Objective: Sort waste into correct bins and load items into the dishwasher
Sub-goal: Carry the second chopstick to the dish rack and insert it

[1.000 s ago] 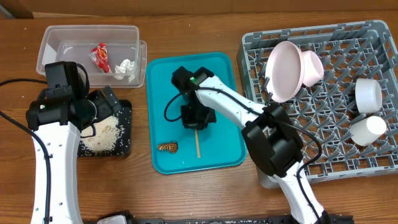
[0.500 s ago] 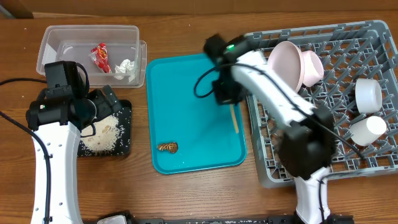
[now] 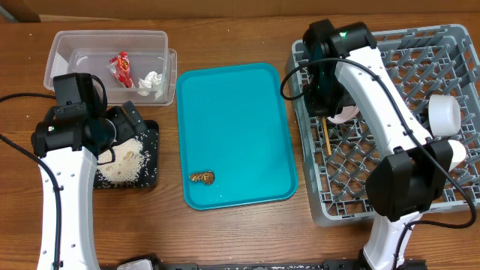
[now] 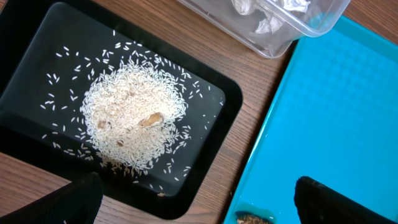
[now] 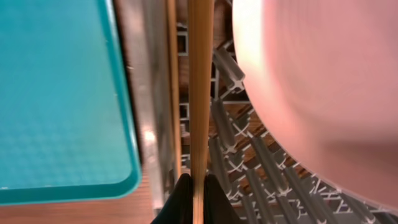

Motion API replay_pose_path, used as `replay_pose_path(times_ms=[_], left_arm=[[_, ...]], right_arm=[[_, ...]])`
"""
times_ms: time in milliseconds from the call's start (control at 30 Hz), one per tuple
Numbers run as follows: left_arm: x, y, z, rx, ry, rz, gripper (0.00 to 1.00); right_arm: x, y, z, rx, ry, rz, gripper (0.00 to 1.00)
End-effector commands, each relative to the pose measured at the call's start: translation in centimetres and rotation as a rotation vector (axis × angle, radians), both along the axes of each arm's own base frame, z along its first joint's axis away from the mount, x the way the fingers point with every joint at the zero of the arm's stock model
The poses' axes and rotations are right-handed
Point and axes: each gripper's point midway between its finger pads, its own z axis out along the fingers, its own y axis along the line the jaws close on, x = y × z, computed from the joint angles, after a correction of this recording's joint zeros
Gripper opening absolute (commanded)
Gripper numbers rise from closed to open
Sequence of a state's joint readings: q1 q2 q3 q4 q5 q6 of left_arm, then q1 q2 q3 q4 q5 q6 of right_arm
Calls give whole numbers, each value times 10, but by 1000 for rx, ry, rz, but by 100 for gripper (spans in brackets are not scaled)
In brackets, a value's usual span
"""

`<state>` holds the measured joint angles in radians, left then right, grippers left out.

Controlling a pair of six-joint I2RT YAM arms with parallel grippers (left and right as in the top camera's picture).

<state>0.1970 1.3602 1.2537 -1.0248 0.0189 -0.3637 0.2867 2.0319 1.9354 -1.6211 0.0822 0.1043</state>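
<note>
A robotics lab bench mocked up as a kitchen: cabled robot arms (image 3: 56, 180) reach over a wooden table (image 3: 240, 30), a dish rack (image 3: 349, 184) beneath the right claw (image 5: 198, 190), a teal tray (image 3: 240, 127) beside it.

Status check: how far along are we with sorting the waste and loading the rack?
Nearly done, by the look of it: the red wrapper and tissue lie in the clear tub, rice is in the black tray, and white dishes sit in the rack. In hand: the right gripper holds a chopstick over the rack's left edge. Left: a brown scrap on the teal tray.
</note>
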Motion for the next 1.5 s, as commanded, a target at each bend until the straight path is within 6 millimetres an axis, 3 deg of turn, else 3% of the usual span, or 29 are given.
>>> replay_pose_path(times_ms=[0, 200, 367, 667, 933, 1333, 1467], left_arm=[[3, 0, 1, -4, -2, -7, 100], [4, 0, 1, -3, -5, -7, 100], [4, 0, 1, -9, -6, 1, 100], [4, -4, 1, -30, -11, -8, 100], [4, -4, 1, -30, -11, -7, 100], [5, -3, 2, -29, -15, -7, 100], [5, -4, 2, -29, -14, -8, 100]], right_arm=[[-6, -3, -17, 18, 40, 22, 4], [-17, -3, -53, 20, 87, 37, 4], [-21, -3, -63, 19, 98, 36, 4], [-19, -3, -65, 23, 86, 36, 5], [-18, -2, -65, 24, 82, 36, 18], [-18, -2, -64, 28, 82, 37, 18], [-9, 1, -51, 40, 36, 38, 18]])
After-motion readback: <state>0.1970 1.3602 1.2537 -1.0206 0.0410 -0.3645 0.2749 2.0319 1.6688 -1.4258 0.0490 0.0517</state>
